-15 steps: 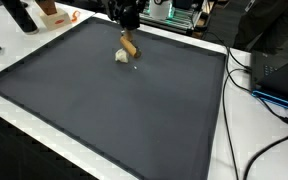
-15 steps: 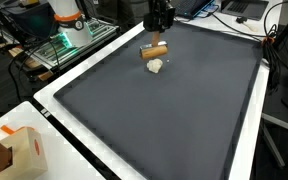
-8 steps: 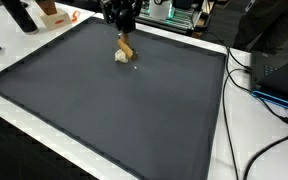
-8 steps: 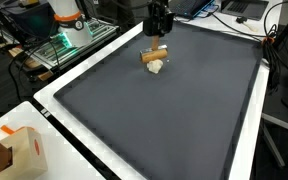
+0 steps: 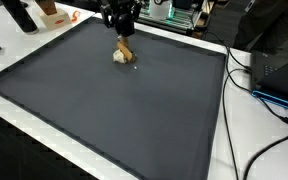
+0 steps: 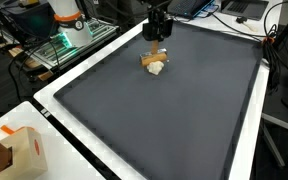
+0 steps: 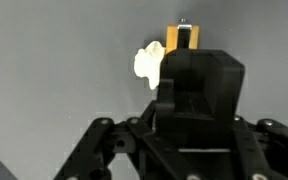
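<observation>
A small tan wooden block [image 5: 125, 45] is held in my gripper over the dark mat [image 5: 114, 110], with a white crumpled lump [image 5: 119, 57] touching it. Both exterior views show my gripper [image 5: 120, 22] hanging just above and behind the block [image 6: 156, 56], near the mat's far edge; the lump [image 6: 158, 68] sits on the block's near side. In the wrist view the gripper's black housing [image 7: 199, 90] fills the middle. Past it I see the block [image 7: 174, 45] and the lump [image 7: 148, 63]. The fingers are too small or hidden for me to read their gap.
The mat [image 6: 164, 120] has a white table border [image 6: 59, 105] around it. A cardboard box [image 6: 19, 150] stands at one corner. Lit electronics [image 6: 69, 35] and black cables [image 5: 269, 95] crowd the table's edges.
The gripper has drifted a little sideways along the mat's far edge. The block is slightly closer to the white lump than one second ago.
</observation>
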Robot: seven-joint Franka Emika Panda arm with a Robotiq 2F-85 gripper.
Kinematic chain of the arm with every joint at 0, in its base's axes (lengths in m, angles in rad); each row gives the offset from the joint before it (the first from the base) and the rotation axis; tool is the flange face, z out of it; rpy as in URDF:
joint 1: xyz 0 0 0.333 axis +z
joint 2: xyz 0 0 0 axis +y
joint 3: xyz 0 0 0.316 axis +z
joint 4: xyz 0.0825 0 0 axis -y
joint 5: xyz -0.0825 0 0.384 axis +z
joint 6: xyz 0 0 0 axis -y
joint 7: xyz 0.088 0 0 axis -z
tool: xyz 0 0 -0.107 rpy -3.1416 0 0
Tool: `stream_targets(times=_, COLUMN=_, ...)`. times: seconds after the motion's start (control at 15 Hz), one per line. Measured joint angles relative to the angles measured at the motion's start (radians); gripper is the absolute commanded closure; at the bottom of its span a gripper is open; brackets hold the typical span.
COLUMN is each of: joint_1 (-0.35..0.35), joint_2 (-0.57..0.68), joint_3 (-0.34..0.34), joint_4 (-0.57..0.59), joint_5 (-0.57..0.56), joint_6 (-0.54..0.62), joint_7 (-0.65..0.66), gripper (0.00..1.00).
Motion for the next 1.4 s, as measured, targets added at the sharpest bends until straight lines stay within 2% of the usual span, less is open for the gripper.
stream_targets(times=0.47, joint_1=-0.014, joint_2=-0.001, joint_3=-0.006, joint_4=0.001, joint_5=-0.038, joint_6=0.019, joint_7=0.001, gripper=0.76)
stream_targets(times=1.4, joint_1=-0.046, joint_2=0.021, joint_3=-0.026, joint_4=0.031, joint_5=-0.038, joint_6=0.034, joint_7=0.001, gripper=0.76)
